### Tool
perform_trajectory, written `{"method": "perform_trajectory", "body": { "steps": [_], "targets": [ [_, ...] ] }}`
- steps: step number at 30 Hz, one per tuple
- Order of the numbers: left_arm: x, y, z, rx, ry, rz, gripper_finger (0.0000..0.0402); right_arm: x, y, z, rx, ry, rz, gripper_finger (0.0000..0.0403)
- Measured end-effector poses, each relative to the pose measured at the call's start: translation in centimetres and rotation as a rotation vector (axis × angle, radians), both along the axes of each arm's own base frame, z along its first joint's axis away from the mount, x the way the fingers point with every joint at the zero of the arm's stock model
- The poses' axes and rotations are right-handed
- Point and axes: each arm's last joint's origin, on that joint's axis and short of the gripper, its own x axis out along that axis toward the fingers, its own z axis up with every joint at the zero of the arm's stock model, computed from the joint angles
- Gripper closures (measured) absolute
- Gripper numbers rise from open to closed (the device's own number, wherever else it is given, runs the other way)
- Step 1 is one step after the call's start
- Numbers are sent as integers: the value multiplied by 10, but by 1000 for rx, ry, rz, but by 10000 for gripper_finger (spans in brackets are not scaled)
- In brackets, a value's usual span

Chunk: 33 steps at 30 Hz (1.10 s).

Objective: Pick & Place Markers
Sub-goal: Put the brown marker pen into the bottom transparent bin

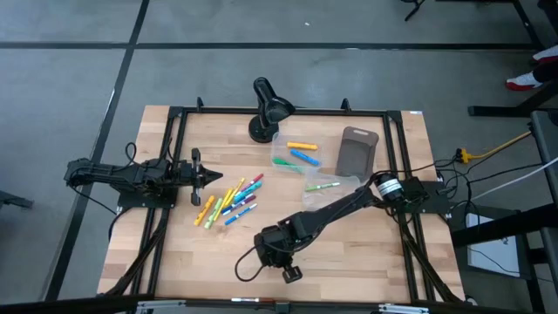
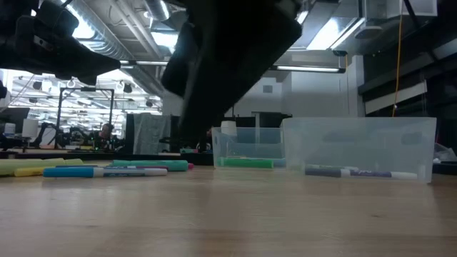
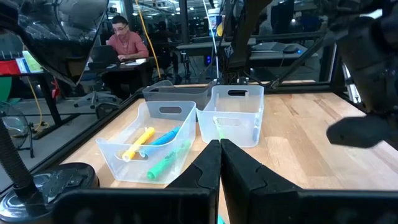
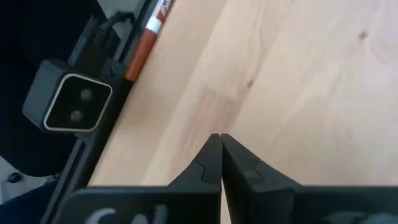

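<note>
1. Left gripper (image 1: 215, 176): fingers pinched together, nothing in them, tip just left of the loose marker pile; arm lies flat along the table's left side.
2. Markers (image 1: 230, 201): scattered pile on the wooden table (image 1: 349, 253), left of the clear bins; yellow, orange, pink, blue, green among them.
3. Desk lamp (image 1: 266, 109): black, at the table's far edge, just left of the bins.
4. Clear bin (image 1: 296, 150): holds a yellow, a blue and a green marker. A second clear bin (image 1: 327, 185) just beside it holds one green marker.
5. Grey-brown tray (image 1: 357, 150): touching the bins on their right.
6. Right gripper (image 1: 290, 273): clenched and empty, near the table's front edge, well apart from the bins and marker pile.
</note>
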Motion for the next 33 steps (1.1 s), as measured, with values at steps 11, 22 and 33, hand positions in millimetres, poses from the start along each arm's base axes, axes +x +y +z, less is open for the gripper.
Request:
{"method": "perform_trajectory", "body": {
  "steps": [11, 22, 33],
  "targets": [
    [0, 0, 0, 0, 0, 0, 395, -9, -3, 6, -21, 25, 12, 401],
    [0, 0, 0, -2, 0, 0, 395, -62, -31, 22, 20, -231, -76, 401],
    [0, 0, 0, -90, -13, -1, 395, -70, -90, 30, -276, -465, -139, 400]
  ]
}}
